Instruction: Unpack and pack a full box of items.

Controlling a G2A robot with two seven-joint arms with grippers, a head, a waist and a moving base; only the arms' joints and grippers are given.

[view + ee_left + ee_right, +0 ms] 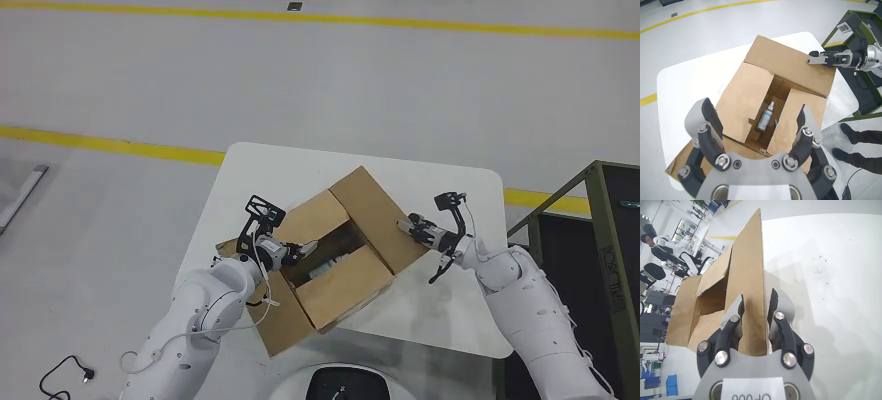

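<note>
— Where is the box?
— The box [340, 290] stands on the white table [300, 170], between the two arms. Its top is open, and two inner flaps [745, 98] lean over the opening.
— Is anything inside?
— Yes. A spray bottle [765, 117] lies flat on the bottom, in the gap between the inner flaps.
— What about the left gripper?
— The left gripper [755, 106] hangs above the side of the box toward its own arm. Its fingers [712, 115] are spread wide and hold nothing.
— And the right one?
— The right gripper [757, 294] is at the edge of the outer flap [751, 275] on its side. Its fingers are on either side of this flap but do not pinch it yet.
</note>
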